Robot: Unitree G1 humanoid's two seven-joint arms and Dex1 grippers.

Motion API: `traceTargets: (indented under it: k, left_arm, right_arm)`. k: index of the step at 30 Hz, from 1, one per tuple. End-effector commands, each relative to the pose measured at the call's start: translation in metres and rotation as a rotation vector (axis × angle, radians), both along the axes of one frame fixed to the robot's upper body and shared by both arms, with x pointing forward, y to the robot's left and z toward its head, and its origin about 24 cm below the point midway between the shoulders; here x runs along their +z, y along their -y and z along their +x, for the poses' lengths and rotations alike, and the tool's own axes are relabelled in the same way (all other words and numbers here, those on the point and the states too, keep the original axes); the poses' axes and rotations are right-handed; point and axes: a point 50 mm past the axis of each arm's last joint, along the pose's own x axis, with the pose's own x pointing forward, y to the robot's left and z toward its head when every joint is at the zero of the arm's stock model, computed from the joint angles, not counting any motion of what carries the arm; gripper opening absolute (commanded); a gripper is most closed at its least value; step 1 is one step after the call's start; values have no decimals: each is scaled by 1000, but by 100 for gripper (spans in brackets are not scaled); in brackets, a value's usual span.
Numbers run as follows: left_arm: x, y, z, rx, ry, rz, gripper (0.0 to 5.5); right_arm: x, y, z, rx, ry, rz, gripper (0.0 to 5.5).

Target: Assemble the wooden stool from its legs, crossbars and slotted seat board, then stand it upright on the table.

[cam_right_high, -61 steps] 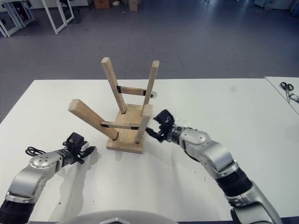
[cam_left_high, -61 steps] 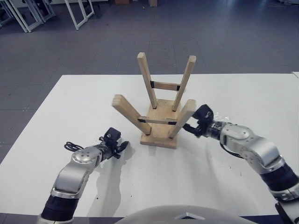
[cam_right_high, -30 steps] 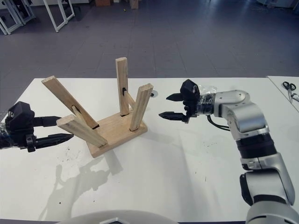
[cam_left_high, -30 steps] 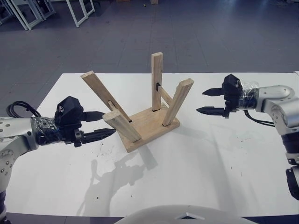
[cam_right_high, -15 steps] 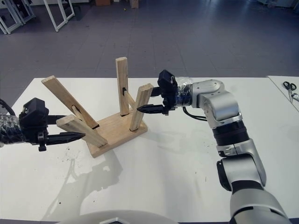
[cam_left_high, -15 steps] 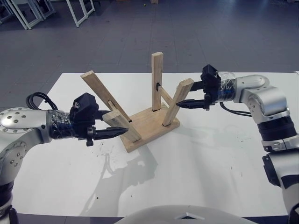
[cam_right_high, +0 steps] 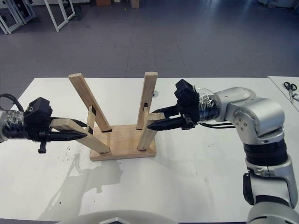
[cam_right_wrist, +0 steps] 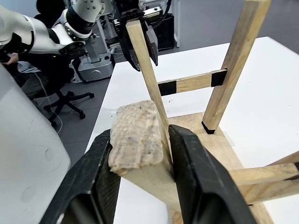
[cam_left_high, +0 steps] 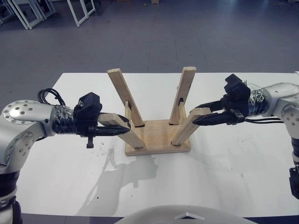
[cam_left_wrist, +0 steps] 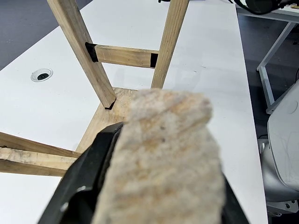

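Observation:
The wooden stool lies upside down mid-table, its seat board flat on the surface and its legs pointing up. My left gripper is shut on the tip of the near left leg, which slants out toward it. On the other side, my right gripper is shut on the tip of the near right leg, one finger on each side. The two far legs stand tilted behind. A crossbar with black ends joins each side's pair of legs.
The white table has open room in front of the stool and on both sides. A cable hole sits behind the stool. Scissors lie at the far right edge. Small black scuffs mark the surface near the left arm.
The stool has turned on the table and now sits square to me. Both grippers have shut on the near legs' tips; a second ago they stood open and apart from it.

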Motion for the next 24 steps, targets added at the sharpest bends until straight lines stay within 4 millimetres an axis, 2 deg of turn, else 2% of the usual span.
traceTargets:
  k: [1,5,7,9,12,13,16,18,22,24]
  left_arm:
    - [-5,6,-2,-8,-74,-128,130]
    - [-10,15,-24,-175,-303,-206,130]
    - [2,11,-21,-206,-451,-300,130]
    - [15,1,2,-165,-560,-482,130]
    - [-7,-1,40,-8,-727,-593,130]
    - [-19,2,53,53,-768,-593,130]
    - [-53,8,85,223,-825,-571,178]
    - [-63,6,97,288,-816,-565,205]
    - [-79,-17,109,457,-804,-558,284]
    - [-77,-29,110,495,-803,-591,287]
  right_arm:
    - [-31,-2,-7,-92,-237,-54,150]
    - [-16,4,-36,125,-611,88,150]
    - [2,12,-31,210,-726,194,150]
    - [11,15,-12,166,-761,277,150]
    - [-5,14,26,-59,-864,319,150]
    - [-15,10,35,-124,-899,303,150]
    - [-46,1,49,-255,-940,244,203]
    - [-60,6,56,-328,-941,232,237]
    - [-72,22,66,-420,-920,242,324]
    - [-76,30,70,-467,-901,237,367]
